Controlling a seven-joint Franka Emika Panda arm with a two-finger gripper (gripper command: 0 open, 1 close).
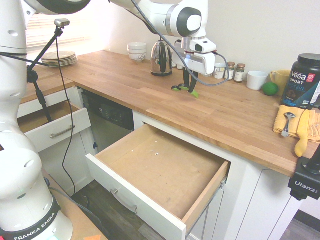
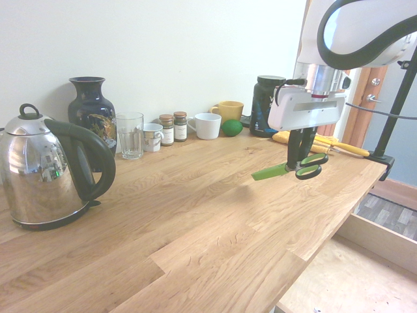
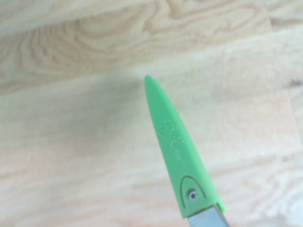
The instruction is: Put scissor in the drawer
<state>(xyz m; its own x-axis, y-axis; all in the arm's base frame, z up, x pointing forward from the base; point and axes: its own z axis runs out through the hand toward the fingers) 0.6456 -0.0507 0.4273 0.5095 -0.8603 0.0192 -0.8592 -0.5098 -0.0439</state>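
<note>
The scissor (image 2: 293, 169) hangs well above the wooden countertop, its lime-green blade part pointing sideways and its dark loops (image 1: 177, 88) on the other side. My gripper (image 2: 298, 164) is shut on the scissor near its pivot, fingers pointing straight down. The scissor (image 1: 186, 89) is held level over the counter behind the drawer. In the wrist view the green blade cover (image 3: 176, 146) floats over the wood grain with a soft shadow beneath. The drawer (image 1: 157, 172) stands pulled out wide below the counter's front edge, with a white front, a metal bar handle (image 1: 123, 200) and a bare plywood floor.
A smaller white drawer (image 1: 52, 125) is open to the left. A steel kettle (image 1: 161, 58), spice jars (image 1: 235, 72), a white mug (image 1: 256, 80), a lime (image 1: 270, 88), a black tub (image 1: 303, 80) and a yellow cloth with a spoon (image 1: 287, 123) line the counter. A vase (image 2: 92, 112) and glass (image 2: 130, 135) stand by the wall.
</note>
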